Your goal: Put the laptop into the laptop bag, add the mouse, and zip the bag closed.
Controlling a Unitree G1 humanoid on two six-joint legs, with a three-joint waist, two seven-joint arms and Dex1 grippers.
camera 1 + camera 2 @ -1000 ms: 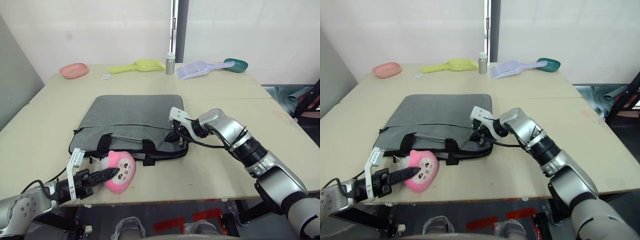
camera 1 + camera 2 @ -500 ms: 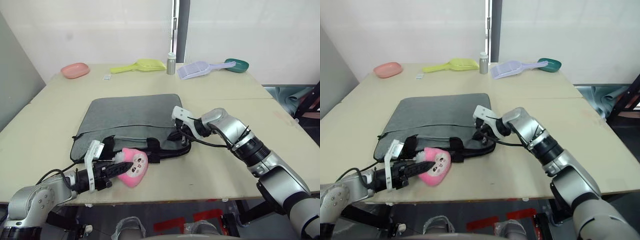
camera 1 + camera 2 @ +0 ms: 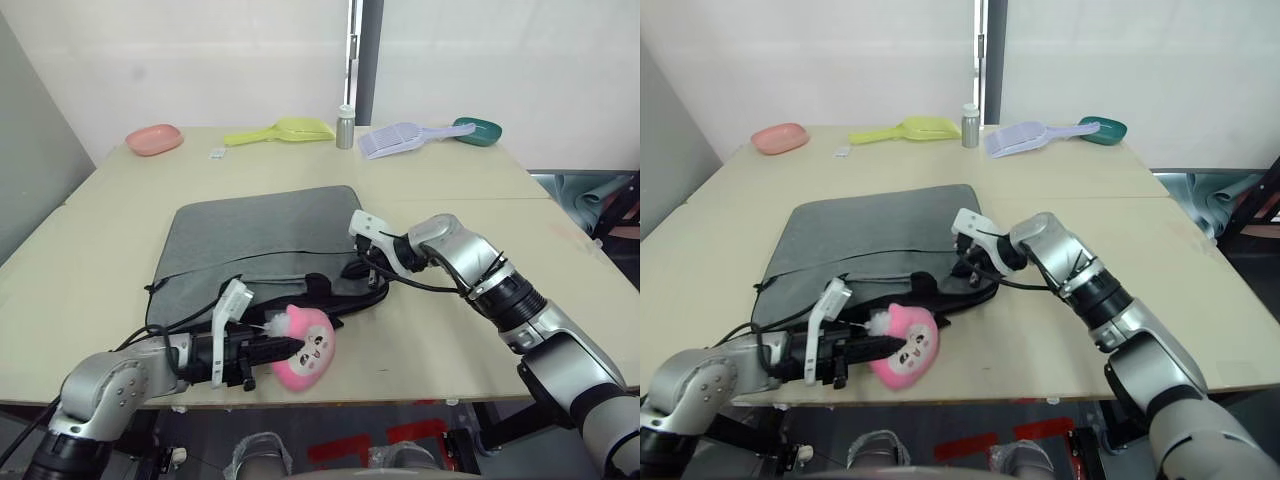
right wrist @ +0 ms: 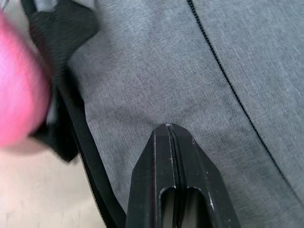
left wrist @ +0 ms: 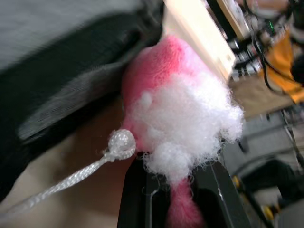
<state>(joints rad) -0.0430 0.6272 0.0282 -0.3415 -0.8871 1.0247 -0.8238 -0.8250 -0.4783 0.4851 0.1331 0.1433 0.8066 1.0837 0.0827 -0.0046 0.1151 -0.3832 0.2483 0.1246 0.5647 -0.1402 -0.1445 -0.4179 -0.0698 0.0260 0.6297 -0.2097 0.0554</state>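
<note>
Laptop bag (image 3: pixel 262 245) lies flat on the bench (image 3: pixel 470 215) with your right end effector (image 4: pixel 172 133) pressed together on its grey fabric — but your left end effector (image 3: pixel 285 346), clamped on the pink plush toy (image 3: pixel 305 347), has carried it rightward along the bag's front edge, which isn't the mouse you need.

A fluffy pink plush toy (image 3: pixel 303 347) with a small printed face and white stuffing lies near the front edge of the pale surface (image 3: pixel 90 250). Along the far edge sit a pink dish (image 3: pixel 154 138), a yellow-green scoop (image 3: pixel 280 130), a small grey bottle (image 3: pixel 345 127), a lilac slotted scoop (image 3: pixel 402 136) and a dark teal bowl (image 3: pixel 478 130).
</note>
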